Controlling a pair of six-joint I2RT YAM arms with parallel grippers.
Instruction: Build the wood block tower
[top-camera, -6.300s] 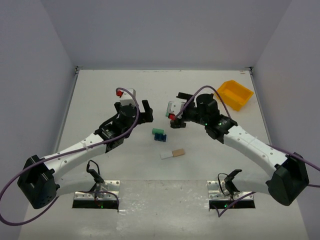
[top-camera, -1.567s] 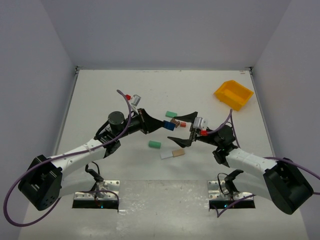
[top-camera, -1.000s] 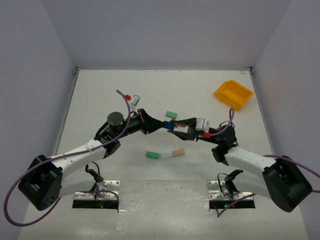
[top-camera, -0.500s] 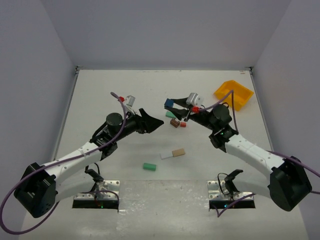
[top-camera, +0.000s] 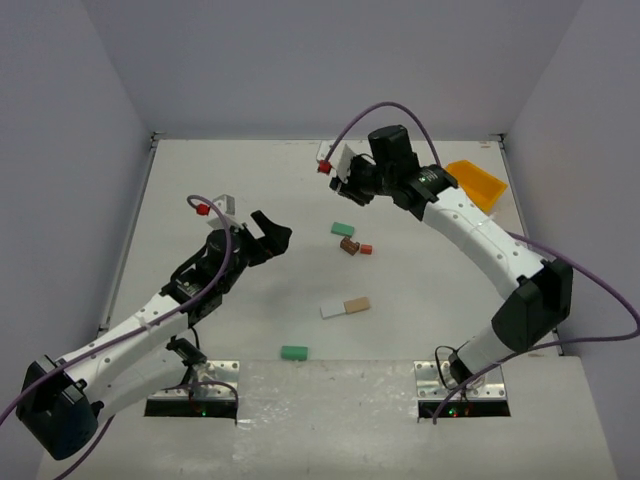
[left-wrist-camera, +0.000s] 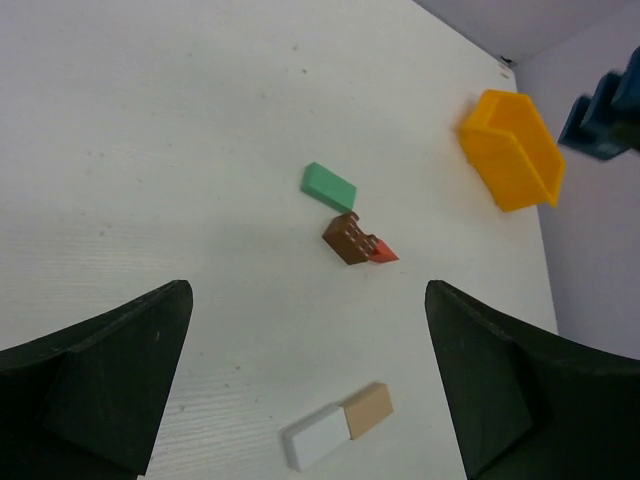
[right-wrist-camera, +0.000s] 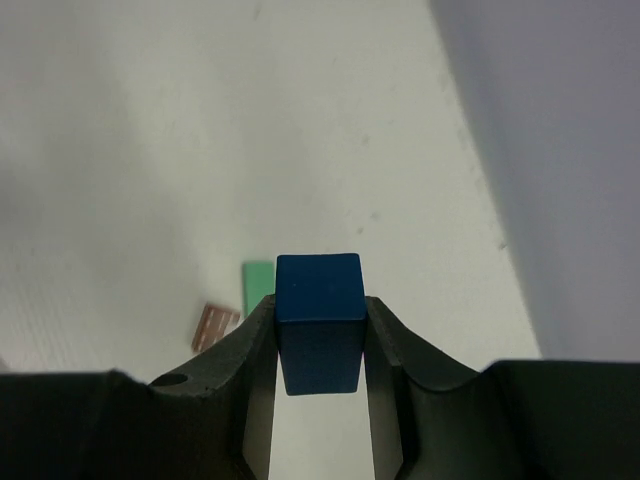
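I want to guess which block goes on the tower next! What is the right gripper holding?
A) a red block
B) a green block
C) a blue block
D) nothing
C: the right wrist view shows the right gripper shut on a blue block, pinched between its two fingers.

Bright even overhead light, soft faint shadows on the white table (top-camera: 200, 180), right wrist background blurred.
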